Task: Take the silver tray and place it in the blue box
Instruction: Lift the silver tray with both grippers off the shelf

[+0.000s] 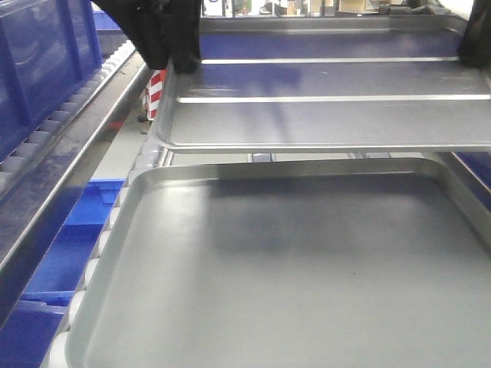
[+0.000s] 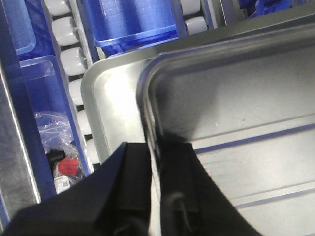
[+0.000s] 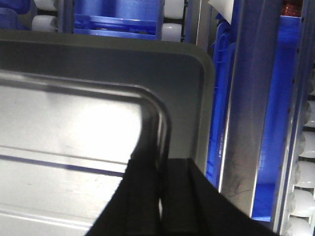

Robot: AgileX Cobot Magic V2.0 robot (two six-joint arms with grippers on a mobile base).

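The silver tray (image 1: 322,115) with two raised ridges hangs level above a larger dull grey tray (image 1: 291,268). My left gripper (image 1: 180,65) is shut on the silver tray's left rim; in the left wrist view its black fingers (image 2: 177,167) pinch the rolled edge of the tray (image 2: 236,98). My right gripper (image 1: 472,54) is shut on the right rim, and the right wrist view shows its fingers (image 3: 142,196) clamped on the tray's edge (image 3: 64,123). A deep blue box (image 1: 38,69) with ribbed sides stands at the upper left, beside the tray.
The dull grey tray (image 2: 113,93) rests on white conveyor rollers (image 2: 64,24) between metal rails (image 1: 77,176). Lower blue bins (image 1: 77,238) sit left of the rail, one holding a plastic bag with a red item (image 2: 64,167). More blue crates (image 3: 118,19) lie beyond.
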